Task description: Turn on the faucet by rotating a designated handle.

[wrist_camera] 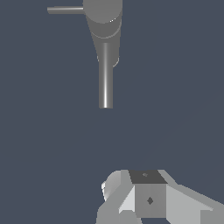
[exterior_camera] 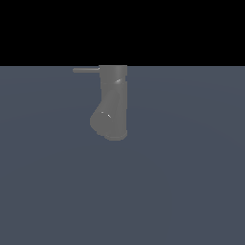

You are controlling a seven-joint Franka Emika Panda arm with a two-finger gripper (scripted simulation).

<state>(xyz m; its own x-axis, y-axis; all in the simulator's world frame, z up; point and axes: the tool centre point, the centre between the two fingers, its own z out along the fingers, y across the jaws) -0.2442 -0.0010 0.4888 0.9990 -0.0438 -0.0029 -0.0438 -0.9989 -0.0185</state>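
Note:
The faucet (exterior_camera: 114, 105) is a matte grey chunky body standing on the blue-grey floor, with a cylindrical upper part and a wider rounded lower end. The handle (exterior_camera: 86, 70) is a thin grey rod sticking out level from its top toward the exterior view's left. In the wrist view the faucet (wrist_camera: 104, 22) shows with a narrow spout, and the handle (wrist_camera: 65, 9) juts from its side. My gripper (wrist_camera: 146, 186) shows only as white and grey blocky parts at the frame's edge, well apart from the faucet. Its fingers cannot be made out. It does not show in the exterior view.
A flat blue-grey floor (exterior_camera: 182, 182) stretches all around the faucet, ending at a black background behind it.

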